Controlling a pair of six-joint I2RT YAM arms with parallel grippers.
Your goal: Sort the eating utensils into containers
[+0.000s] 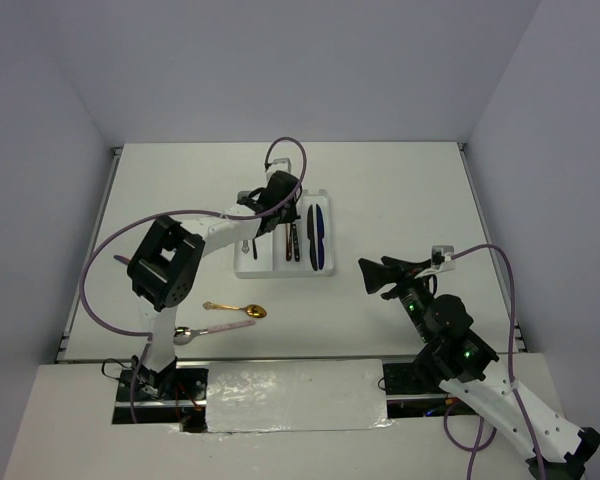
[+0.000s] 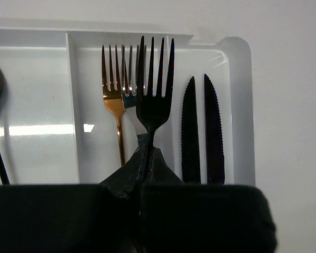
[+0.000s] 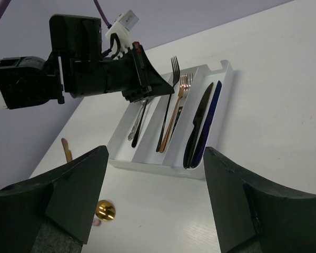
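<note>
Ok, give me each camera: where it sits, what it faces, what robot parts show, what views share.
Top external: above and behind the robot, looking down; left arm, right arm and the white tray show.
Left wrist: just over the tray, looking along it; the left gripper shut on a black fork.
Right wrist: low on the right, facing left; the open right gripper frames the tray.
Shared: all three show the tray; both wrist views the black fork.
</note>
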